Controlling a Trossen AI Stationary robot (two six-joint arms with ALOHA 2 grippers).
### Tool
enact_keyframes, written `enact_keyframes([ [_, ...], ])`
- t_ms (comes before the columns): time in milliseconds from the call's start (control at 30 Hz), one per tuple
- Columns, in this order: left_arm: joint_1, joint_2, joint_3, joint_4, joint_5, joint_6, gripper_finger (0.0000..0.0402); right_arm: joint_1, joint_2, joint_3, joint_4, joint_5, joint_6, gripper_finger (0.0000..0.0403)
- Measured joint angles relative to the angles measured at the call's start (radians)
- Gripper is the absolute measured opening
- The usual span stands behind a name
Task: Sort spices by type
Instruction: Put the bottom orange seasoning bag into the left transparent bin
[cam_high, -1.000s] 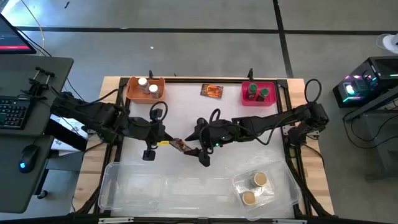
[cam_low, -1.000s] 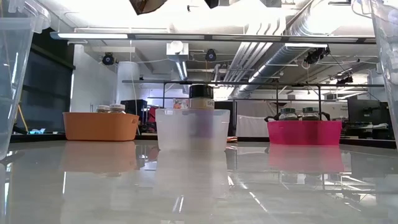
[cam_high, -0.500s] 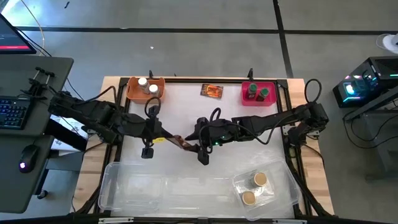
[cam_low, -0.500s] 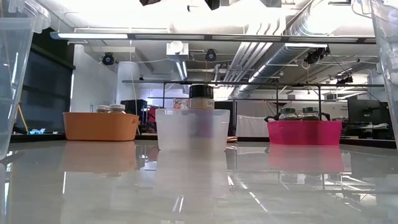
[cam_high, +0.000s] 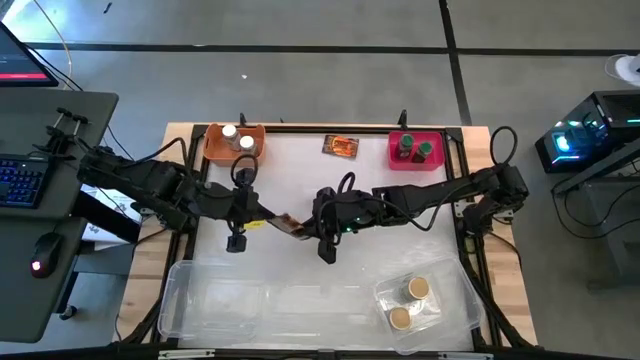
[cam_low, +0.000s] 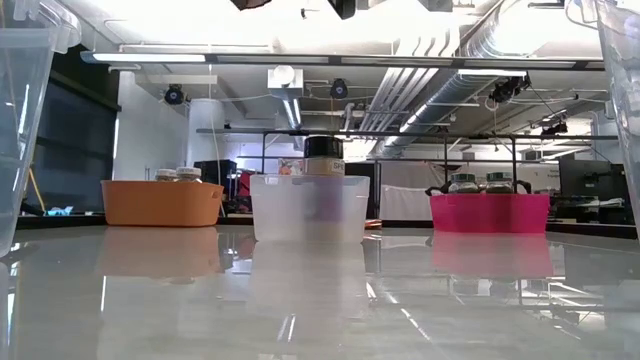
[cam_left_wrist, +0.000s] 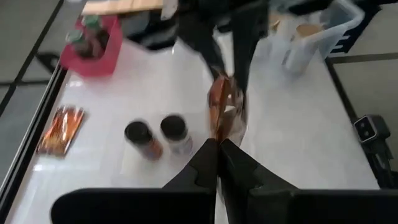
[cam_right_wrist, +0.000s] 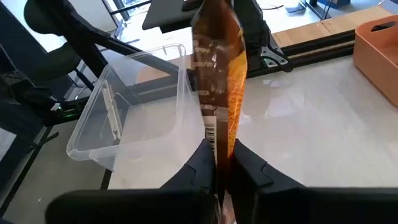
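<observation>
An orange-brown spice packet (cam_high: 288, 226) hangs above the middle of the table, between my two grippers. My left gripper (cam_high: 268, 221) is shut on the end toward the table's left. My right gripper (cam_high: 306, 232) is shut on the end toward the right. Below them two black-lidded jars (cam_left_wrist: 155, 132) stand in a cloudy clear bin. A second packet (cam_high: 341, 146) lies flat at the far edge. Both grippers only just show at the top edge of the low view. My left gripper pinches one end of the packet (cam_left_wrist: 220, 132) between its two fingers, coming from the table's left and slanting down. The packet reaches away from the fingers, lifted clear of the table. My right gripper pinches the packet's opposite end (cam_right_wrist: 218, 138) between its two fingers, coming from the table's right and slanting down. The packet stands on edge in the hold, clear of the table.
An orange bin (cam_high: 214, 152) with two white-lidded jars sits far left, and a pink bin (cam_high: 398, 162) with green-lidded jars far right. A large clear tray (cam_high: 230, 305) lies along the near edge. Beside it a smaller clear tray (cam_high: 440, 290) holds two tan-lidded jars.
My right gripper has shut on the free end of the packet that my left gripper holds. That end has come up a little toward the far edge, so the packet now spans the two grippers.
</observation>
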Motion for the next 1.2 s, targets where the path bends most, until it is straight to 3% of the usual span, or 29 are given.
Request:
enact_keyframes([
  [133, -0.002, -0.015, 0.0, -0.083, -0.027, -0.084, 0.0, -0.004, -0.006, -0.003, 0.03, 0.019, 0.024, 0.0028],
  [400, -0.004, -0.013, 0.001, -0.062, -0.023, -0.082, 0.0, -0.008, -0.009, -0.002, 0.11, 0.091, 0.055, 0.0161],
  [533, -0.003, -0.013, 0.001, -0.039, -0.023, -0.075, 0.0, -0.004, -0.007, -0.002, 0.095, 0.083, 0.058, 0.0203],
  [867, -0.004, -0.014, 0.0, -0.093, -0.024, -0.081, 0.0, -0.002, -0.005, -0.001, 0.08, 0.081, 0.058, 0.0213],
  [1033, 0.021, -0.007, 0.0, -0.26, -0.09, -0.247, 0.0, -0.002, -0.005, -0.001, 0.075, 0.081, 0.058, 0.0213],
  [1200, 0.09, 0.011, -0.009, -0.479, -0.073, -0.468, 0.0, -0.002, -0.005, -0.001, 0.042, 0.082, 0.058, 0.0213],
])
